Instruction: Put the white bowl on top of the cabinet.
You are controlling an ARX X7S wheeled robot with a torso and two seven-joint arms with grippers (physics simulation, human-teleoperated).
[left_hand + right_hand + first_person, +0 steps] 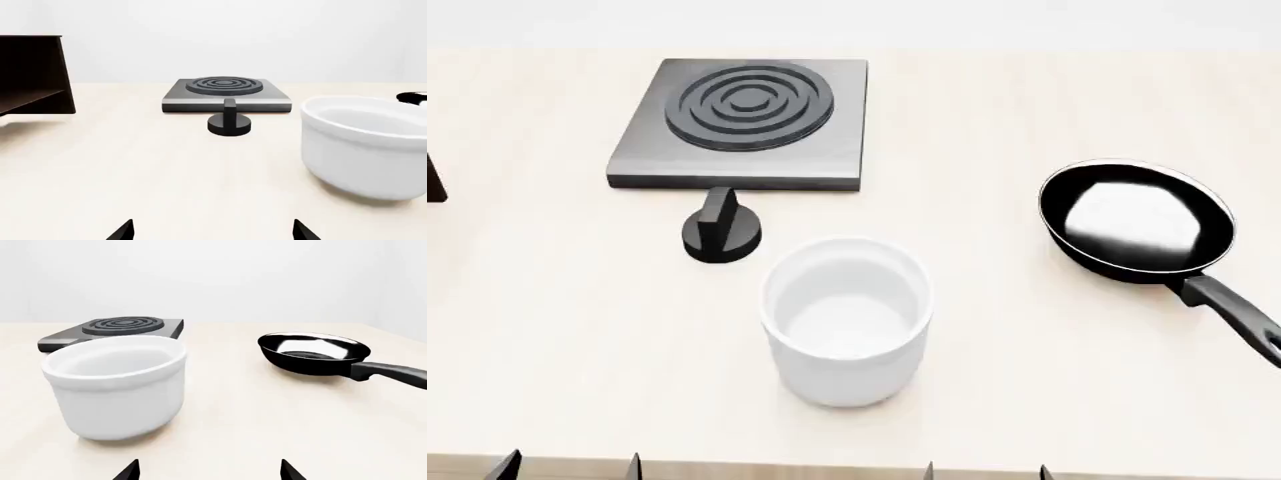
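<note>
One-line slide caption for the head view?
White bowl sits untouched on the table between stove plate and frying pan; both grippers wait open.

very little of the robot shows. in each wrist view only two small, flat black pointed tips rise from the lower edge: those of the left claw [212, 231] and of the right claw [209, 471]. in the head view the same tips appear as four thin dark grey slivers along the bottom edge. no cables, screws or markings can be made out on them.
</note>
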